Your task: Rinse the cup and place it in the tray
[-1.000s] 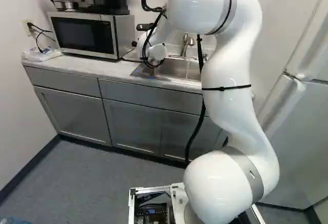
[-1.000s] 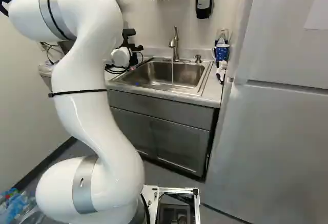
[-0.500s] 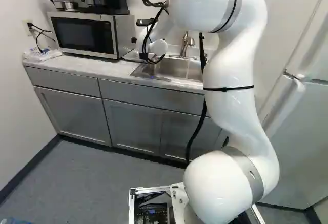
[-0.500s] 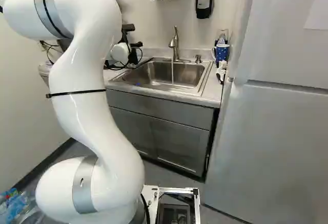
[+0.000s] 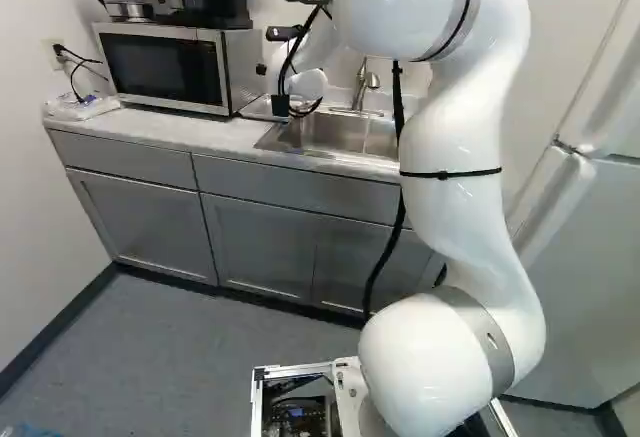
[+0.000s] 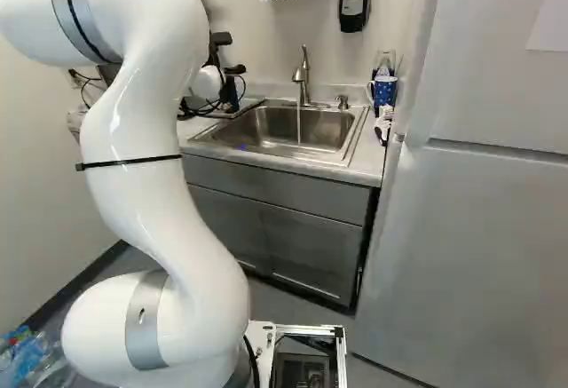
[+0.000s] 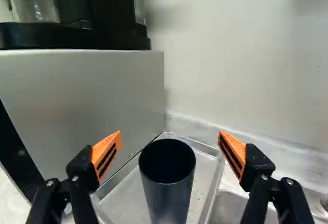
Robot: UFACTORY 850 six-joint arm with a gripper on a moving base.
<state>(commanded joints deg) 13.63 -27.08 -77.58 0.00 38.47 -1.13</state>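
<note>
I'm seeing the end effector (image 7: pixel 170 141) standing wide open, the cup (image 7: pixel 170 196) sitting at its twelve o'clock in the tray (image 7: pixel 125 201); I'm judging it placed and favouring a slow, straight retreat, brushing neither side.

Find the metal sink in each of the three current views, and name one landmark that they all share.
Left base view: the sink lies just above the middle, left of the upright arm.
Right base view: just above the middle, right of the arm.
Wrist view: partly shown, beside the tray.
Shared landmark: the pale countertop.
</note>
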